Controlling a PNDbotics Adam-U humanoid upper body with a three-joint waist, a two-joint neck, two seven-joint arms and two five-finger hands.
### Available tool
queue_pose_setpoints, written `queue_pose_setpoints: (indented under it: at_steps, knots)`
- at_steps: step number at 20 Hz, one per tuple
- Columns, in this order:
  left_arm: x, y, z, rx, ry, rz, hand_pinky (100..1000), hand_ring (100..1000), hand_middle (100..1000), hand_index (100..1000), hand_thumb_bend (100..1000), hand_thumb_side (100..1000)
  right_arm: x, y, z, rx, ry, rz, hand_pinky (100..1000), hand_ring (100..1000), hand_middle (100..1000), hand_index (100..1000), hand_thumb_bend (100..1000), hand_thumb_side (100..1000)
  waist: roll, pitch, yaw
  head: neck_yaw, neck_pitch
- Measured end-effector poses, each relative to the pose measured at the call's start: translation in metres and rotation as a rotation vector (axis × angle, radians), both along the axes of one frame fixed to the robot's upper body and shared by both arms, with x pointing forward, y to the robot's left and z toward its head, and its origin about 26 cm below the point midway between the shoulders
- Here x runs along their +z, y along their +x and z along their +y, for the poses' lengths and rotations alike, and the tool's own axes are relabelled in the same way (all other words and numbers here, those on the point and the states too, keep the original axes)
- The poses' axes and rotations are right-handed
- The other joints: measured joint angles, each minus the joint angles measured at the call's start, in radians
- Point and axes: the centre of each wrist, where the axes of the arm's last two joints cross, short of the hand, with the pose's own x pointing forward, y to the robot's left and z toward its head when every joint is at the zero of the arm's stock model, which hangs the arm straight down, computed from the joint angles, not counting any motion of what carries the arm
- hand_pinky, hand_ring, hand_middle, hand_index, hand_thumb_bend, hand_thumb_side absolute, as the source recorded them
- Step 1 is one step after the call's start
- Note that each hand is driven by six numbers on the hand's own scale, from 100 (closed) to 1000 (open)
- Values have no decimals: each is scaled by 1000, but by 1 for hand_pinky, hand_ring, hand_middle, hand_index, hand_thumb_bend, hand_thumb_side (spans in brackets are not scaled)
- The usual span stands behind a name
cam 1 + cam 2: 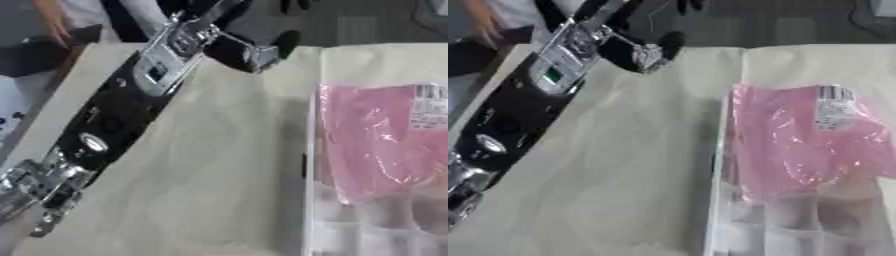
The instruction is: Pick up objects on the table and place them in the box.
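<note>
Left eye view: a shallow white box [311, 150] with a thin upright wall takes up the side of the pale wooden bench [210, 175] to the right of the robot's left arm [114, 120]. Inside it lies a pink crinkled plastic bag with a white printed label [376, 135], its label at the far right end. Nearer the camera, the box shows white, divided compartments that look empty. The black and silver arm runs slantwise from the lower left corner up to the far edge of the bench. At its end the left hand [254, 52] hangs over that far edge, dark with a silver tip showing; whether its fingers are spread or curled cannot be told, and nothing can be seen in it. The pink bag lies well apart from the hand, to its right and nearer the camera, with bare bench between them.

Right eye view: the same box wall [715, 165] stands nearer the middle, and the bag's label [831, 111] reads as a barcode strip. The hand [645, 50] shows at the bench's far edge, no clearer.
</note>
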Motion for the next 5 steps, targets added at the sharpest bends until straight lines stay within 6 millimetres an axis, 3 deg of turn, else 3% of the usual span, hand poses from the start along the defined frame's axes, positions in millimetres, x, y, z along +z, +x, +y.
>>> queue_pose_setpoints:
  at_steps: [4, 5]
  knots:
    - [-15, -15, 28, 29, -244, 79, 498, 680, 732, 821, 100, 773, -2, -1, -2, -12, -4, 5, 545, 624, 625, 663, 355, 705, -7, 8, 16, -7, -1]
    - [-18, -20, 33, 31, -304, 83, 493, 676, 728, 819, 100, 769, -2, -1, -3, -14, -4, 5, 545, 624, 625, 663, 354, 705, -9, 9, 19, -8, -1]
